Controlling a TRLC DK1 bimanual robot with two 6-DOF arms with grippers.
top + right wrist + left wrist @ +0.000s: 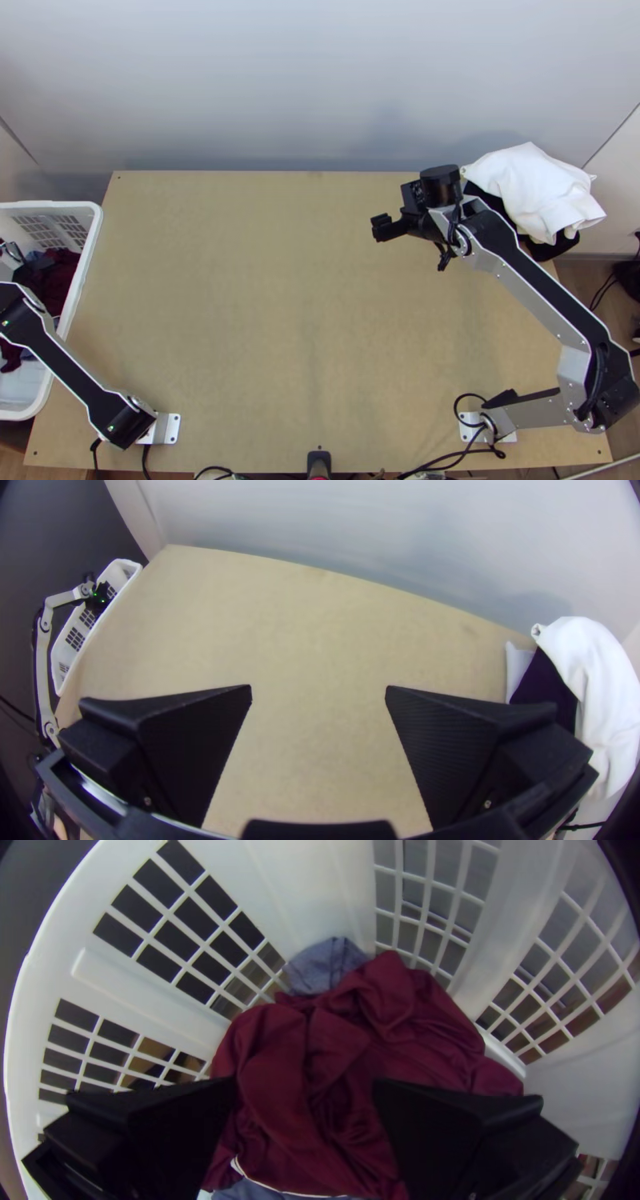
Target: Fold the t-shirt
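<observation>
Both wide open and empty, right pincer (319, 688) above the table (300, 627), left pincer (305, 1082) above the bunched maroon t-shirt (400, 1040) in the basket (300, 887), with a deep grab liable to drag out blue cloth (327, 967) too, because of its closeness to the folds.

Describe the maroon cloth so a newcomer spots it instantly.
At the left edge of the wooden table is a white, grid-walled basket. Bunched inside lies the maroon cloth, its wine-red colour setting it apart from the blue-grey cloth peeking out beside it.
</observation>
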